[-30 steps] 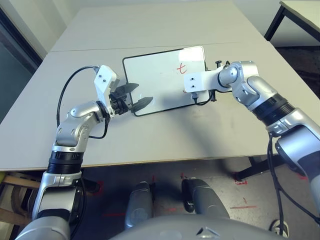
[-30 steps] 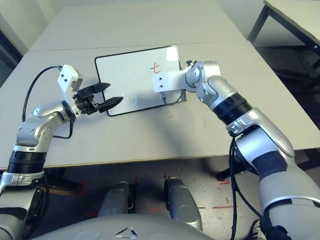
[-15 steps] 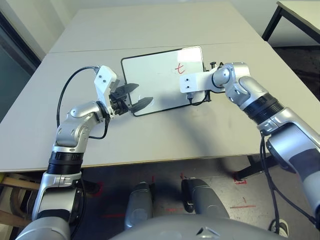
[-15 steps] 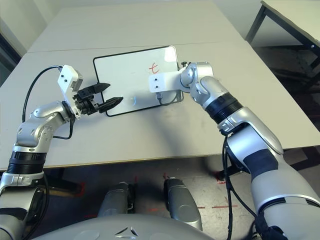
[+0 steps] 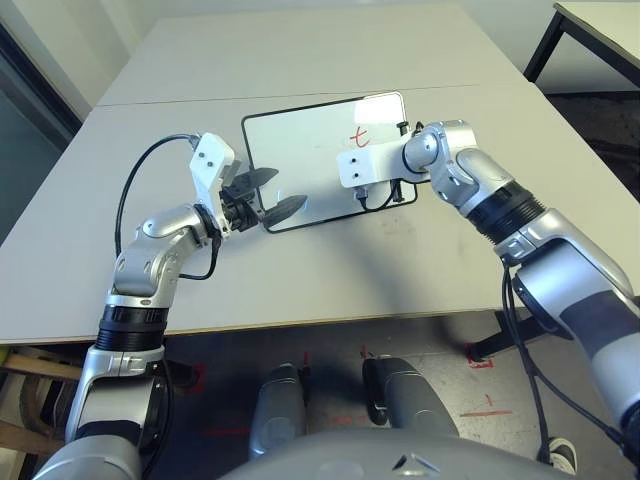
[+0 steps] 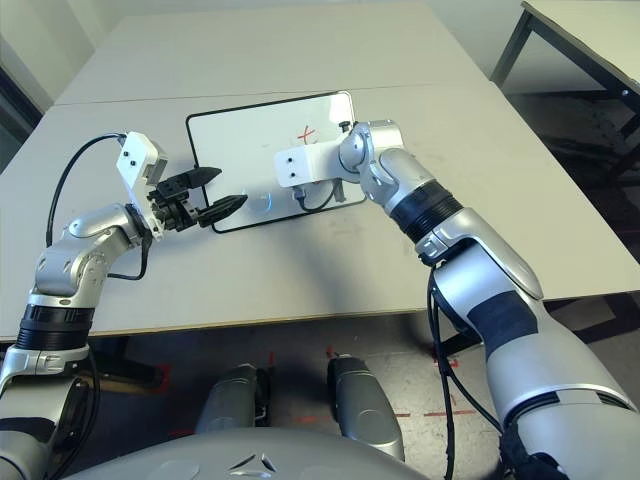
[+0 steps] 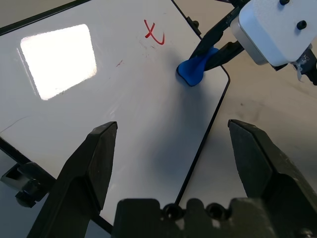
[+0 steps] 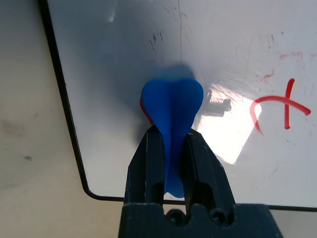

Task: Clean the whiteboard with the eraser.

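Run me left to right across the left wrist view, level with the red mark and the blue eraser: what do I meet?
Window-like glare patch, red mark, blue eraser in the right gripper, white wrist housing.

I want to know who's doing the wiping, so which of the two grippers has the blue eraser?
The right gripper: its fingers are closed on the blue eraser, whereas the left gripper is open and empty.
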`<action>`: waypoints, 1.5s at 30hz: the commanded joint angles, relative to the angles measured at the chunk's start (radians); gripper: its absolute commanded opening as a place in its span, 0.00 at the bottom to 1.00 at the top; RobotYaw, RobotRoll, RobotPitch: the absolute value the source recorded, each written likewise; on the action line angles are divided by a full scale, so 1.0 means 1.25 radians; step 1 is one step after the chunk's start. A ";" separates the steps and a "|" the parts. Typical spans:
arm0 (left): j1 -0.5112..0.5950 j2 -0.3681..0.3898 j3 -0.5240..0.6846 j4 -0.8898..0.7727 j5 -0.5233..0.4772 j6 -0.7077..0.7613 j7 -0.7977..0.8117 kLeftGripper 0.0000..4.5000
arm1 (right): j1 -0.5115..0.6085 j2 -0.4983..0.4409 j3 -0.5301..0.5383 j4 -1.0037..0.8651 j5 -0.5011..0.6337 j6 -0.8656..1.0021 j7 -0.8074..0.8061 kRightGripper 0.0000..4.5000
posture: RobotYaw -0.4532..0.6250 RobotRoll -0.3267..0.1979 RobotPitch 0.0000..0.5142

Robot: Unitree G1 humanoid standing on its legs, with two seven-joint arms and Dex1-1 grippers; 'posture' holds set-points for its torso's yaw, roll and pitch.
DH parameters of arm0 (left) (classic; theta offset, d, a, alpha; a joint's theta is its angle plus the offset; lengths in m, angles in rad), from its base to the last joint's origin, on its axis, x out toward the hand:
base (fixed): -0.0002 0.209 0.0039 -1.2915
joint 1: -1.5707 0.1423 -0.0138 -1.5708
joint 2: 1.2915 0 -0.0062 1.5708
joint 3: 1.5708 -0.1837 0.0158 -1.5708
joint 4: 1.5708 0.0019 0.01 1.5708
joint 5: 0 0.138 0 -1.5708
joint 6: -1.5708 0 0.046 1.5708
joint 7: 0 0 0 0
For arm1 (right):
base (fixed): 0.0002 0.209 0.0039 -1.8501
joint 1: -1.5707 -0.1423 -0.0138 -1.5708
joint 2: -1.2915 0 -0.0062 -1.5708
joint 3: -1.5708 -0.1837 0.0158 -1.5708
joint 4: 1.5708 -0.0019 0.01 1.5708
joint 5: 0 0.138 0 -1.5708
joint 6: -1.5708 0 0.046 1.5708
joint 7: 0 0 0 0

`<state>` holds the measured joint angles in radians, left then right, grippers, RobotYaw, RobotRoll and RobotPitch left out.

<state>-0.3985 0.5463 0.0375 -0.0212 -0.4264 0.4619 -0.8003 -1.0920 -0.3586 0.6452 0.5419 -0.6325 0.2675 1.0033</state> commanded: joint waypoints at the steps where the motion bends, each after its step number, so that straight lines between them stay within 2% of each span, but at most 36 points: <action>1: 0.010 -0.004 -0.007 -0.008 0.010 -0.001 0.002 1.00 | 0.021 0.005 0.015 -0.015 -0.010 -0.005 0.015 0.07 | 0.36 0.62 0.16; 28: -0.006 -0.003 -0.010 0.014 0.014 -0.012 -0.005 1.00 | 0.008 -0.103 -0.006 0.109 -0.045 -0.061 -0.063 0.07 | 0.35 0.62 0.15; 35: -0.005 -0.001 -0.009 0.016 0.015 -0.015 -0.005 1.00 | 0.007 -0.100 -0.007 0.127 -0.043 -0.070 -0.079 0.07 | 0.35 0.62 0.15; 45: 0.001 0.006 -0.005 0.010 0.014 -0.011 -0.006 1.00 | 0.055 -0.061 -0.006 0.018 -0.038 -0.041 -0.045 0.07 | 0.36 0.62 0.16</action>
<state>-0.4013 0.5473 0.0359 -0.0165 -0.4259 0.4501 -0.8014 -1.0533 -0.4539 0.6203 0.5843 -0.6776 0.2119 0.9262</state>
